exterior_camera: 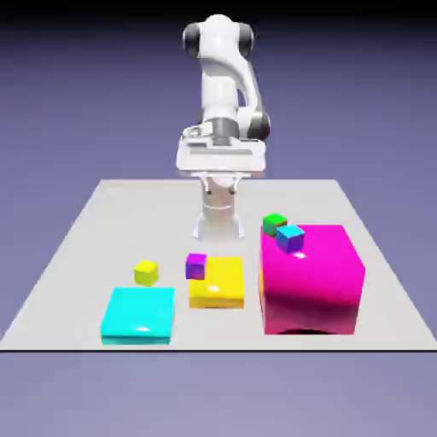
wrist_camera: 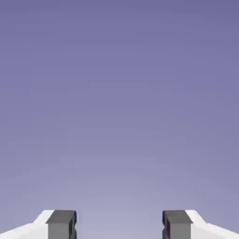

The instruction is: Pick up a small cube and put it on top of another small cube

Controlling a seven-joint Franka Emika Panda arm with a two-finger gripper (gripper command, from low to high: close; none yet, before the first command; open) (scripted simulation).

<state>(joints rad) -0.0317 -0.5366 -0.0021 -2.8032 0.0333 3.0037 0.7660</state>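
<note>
Table: light grey, flat-topped table [exterior_camera: 94,235], set against a blue-violet backdrop.
Cyan block: flat, glossy cyan block [exterior_camera: 139,314], near the table's front edge, toward the exterior view's left.
Yellow-green cube: tiny yellow-green cube [exterior_camera: 146,273], the task's cube, on the table just behind the cyan block; the gripper is well apart from it.
Purple cube: tiny purple cube [exterior_camera: 196,266], the other task cube, to the right of the yellow-green cube and apart from it. It overlaps the rear left corner of the yellow block in the exterior view; whether it rests on that block cannot be told.
Yellow block: flat, glossy yellow block [exterior_camera: 218,282], between the cyan and magenta blocks.
Arm: white jointed arm with dark joint covers [exterior_camera: 220,81], behind the blocks.
End effector: white two-finger gripper [exterior_camera: 221,188], raised above the table. Its fingers stand wide apart, with nothing held between the grey fingertips [wrist_camera: 61,224].
Green cube: tiny green cube [exterior_camera: 274,224], at the magenta block's rear left corner in view; its support cannot be told.
Blue cube: tiny blue cube [exterior_camera: 290,239], just beside the green one, overlapping the magenta block's top; contact cannot be confirmed.
Magenta block: large, glossy magenta block [exterior_camera: 311,277], toward the exterior view's right.
</note>
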